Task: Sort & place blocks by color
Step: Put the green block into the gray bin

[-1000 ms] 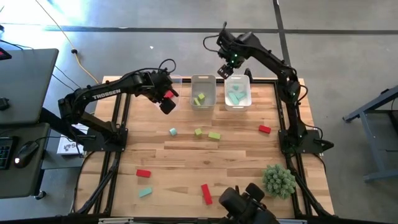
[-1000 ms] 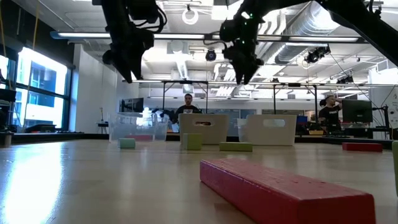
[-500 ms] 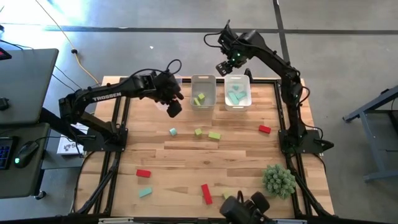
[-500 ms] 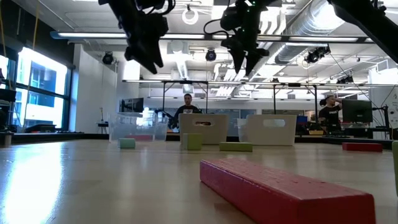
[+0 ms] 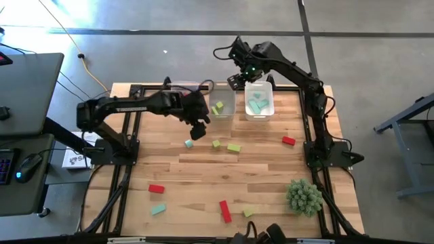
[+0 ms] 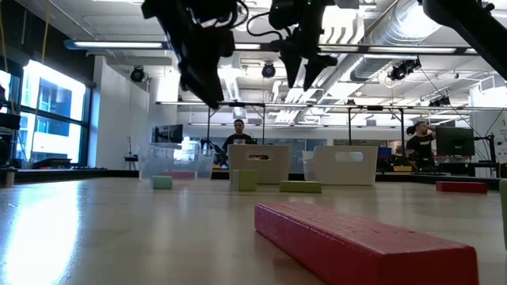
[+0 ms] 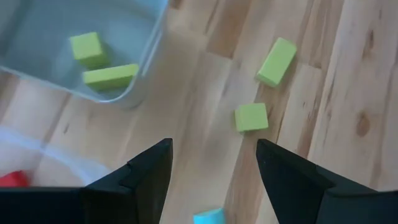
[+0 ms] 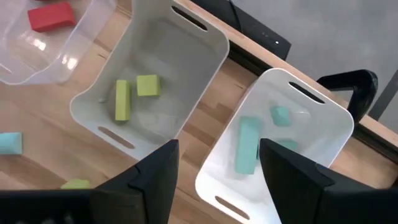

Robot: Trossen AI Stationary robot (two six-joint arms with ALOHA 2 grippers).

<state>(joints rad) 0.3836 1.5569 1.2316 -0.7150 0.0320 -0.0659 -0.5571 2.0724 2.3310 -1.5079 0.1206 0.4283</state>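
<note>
My left gripper (image 5: 199, 130) is open and empty above the table, just far of a teal cube (image 5: 189, 144); its wrist view (image 7: 211, 146) shows a yellow-green cube (image 7: 251, 117) and a yellow-green bar (image 7: 277, 60) lying flat on the wood. My right gripper (image 5: 236, 80) is open and empty, high over the far end of the middle bin (image 5: 222, 102). That bin holds two yellow-green blocks (image 8: 130, 96). The right bin (image 5: 259, 100) holds teal blocks (image 8: 249, 144). A red block (image 8: 51, 15) lies in the left clear bin (image 8: 37, 59).
Loose blocks lie on the table: a red one (image 5: 289, 141) at the right, a red one (image 5: 156, 189) and a teal one (image 5: 158, 209) near left, a red bar (image 5: 224, 211) and a yellow-green one (image 5: 248, 212) near the front. A spiky green plant (image 5: 304, 196) stands near right.
My left gripper has gone from the left bin toward the table's right and near edges and down, to above the teal cube; the red block seen at its fingers a second ago is gone from them. My right gripper has risen and drifted toward the left.
</note>
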